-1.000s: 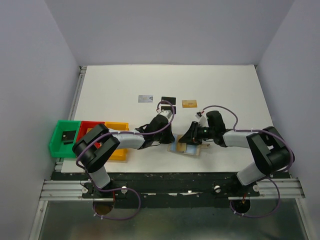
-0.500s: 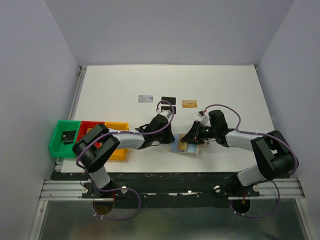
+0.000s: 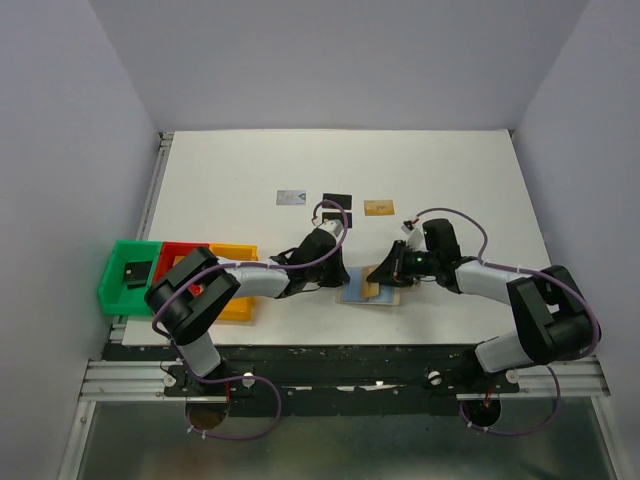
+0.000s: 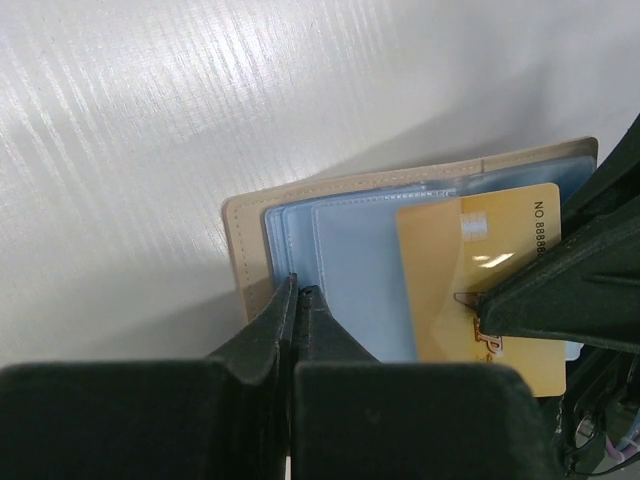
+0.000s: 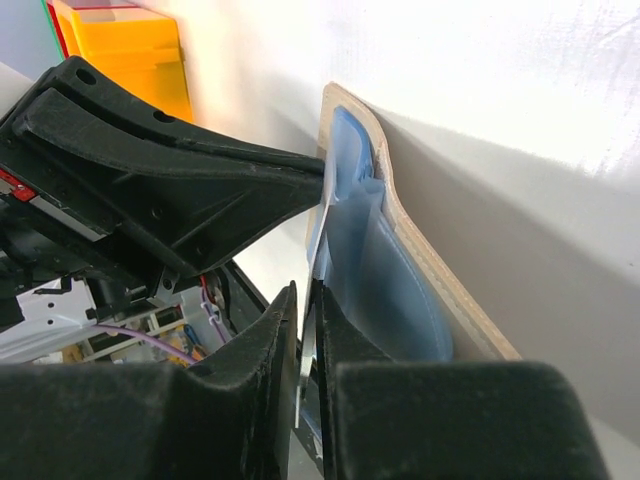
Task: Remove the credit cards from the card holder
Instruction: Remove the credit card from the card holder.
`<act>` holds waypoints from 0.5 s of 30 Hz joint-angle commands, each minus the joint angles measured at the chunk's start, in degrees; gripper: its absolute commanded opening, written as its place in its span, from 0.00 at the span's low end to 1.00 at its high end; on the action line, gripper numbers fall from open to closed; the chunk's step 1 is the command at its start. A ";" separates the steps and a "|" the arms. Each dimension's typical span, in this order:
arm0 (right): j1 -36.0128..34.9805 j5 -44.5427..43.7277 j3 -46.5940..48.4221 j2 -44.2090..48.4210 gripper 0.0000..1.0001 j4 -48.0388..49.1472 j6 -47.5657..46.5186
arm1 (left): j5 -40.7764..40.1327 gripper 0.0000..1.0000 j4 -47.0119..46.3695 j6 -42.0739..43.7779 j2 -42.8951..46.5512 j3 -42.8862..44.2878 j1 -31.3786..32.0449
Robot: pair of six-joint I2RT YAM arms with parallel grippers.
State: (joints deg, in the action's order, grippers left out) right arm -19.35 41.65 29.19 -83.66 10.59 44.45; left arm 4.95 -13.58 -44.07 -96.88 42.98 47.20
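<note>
– At the near edge of the table point(image 3: 450, 170), what lies open?
– The card holder point(image 3: 368, 293), spread flat with its tan outside down and its blue-grey pockets facing up.

– What meets it first?
– The left gripper point(image 4: 295, 295), its jaws pressed fully together, with the tips resting on the holder's left panel at the tan border.

– And on the holder's other panel?
– A gold card point(image 4: 480, 270) stands partly out of its pocket. The right gripper point(image 5: 305, 300) reaches in from the holder's right side, and its jaws are closing on that card's edge.

– What lies to the left of the holder?
– A yellow bin point(image 3: 240, 252), a red bin point(image 3: 178, 250) and a green bin point(image 3: 118, 285), in that order outward. A small black object point(image 3: 133, 271) sits in the green one.

– And beyond the holder?
– Four loose cards lie well apart from it: a silver card point(image 3: 291, 196), two black cards point(image 3: 337, 201) and a second gold card point(image 3: 379, 207).
</note>
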 commanded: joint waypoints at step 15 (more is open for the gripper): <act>3.97 -7.79 0.08 5.60 0.00 -14.44 -7.70 | -2.31 0.00 7.43 2.32 -0.42 -1.24 0.87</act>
State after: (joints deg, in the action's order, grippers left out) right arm -16.34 39.40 29.12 -80.90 4.16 40.84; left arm 4.91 -13.56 -44.07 -96.86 42.98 47.35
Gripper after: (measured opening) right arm 0.011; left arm 0.026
